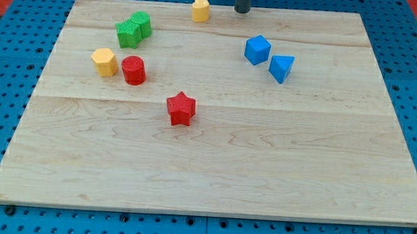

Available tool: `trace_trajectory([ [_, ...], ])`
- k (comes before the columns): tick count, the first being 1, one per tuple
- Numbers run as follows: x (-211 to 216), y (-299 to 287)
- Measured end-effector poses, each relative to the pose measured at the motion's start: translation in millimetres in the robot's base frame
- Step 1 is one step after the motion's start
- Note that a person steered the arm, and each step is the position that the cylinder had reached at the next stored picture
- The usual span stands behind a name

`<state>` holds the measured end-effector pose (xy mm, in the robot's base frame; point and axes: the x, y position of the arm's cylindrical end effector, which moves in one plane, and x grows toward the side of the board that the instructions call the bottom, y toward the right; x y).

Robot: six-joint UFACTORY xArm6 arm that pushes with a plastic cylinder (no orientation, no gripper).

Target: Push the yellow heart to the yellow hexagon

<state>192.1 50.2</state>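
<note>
The yellow heart sits near the view's top edge of the wooden board, a little left of centre. The yellow hexagon sits at the view's left, next to a red cylinder. My tip is at the view's top, a short way to the right of the yellow heart and apart from it. The rod runs out of the top of the frame.
Two green blocks stand touching between the heart and the hexagon. A red star lies near the board's middle. A blue cube and a blue triangular block sit at the right. The wooden board rests on blue pegboard.
</note>
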Motion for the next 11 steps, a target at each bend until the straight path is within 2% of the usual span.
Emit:
trace_trajectory([
  [1, 0, -46],
  [3, 3, -228],
  [4, 13, -271],
  [5, -1, -270],
  [6, 4, -245],
  [7, 30, -214],
  [8, 73, -222],
  [10, 100, -229],
  [11, 137, -233],
])
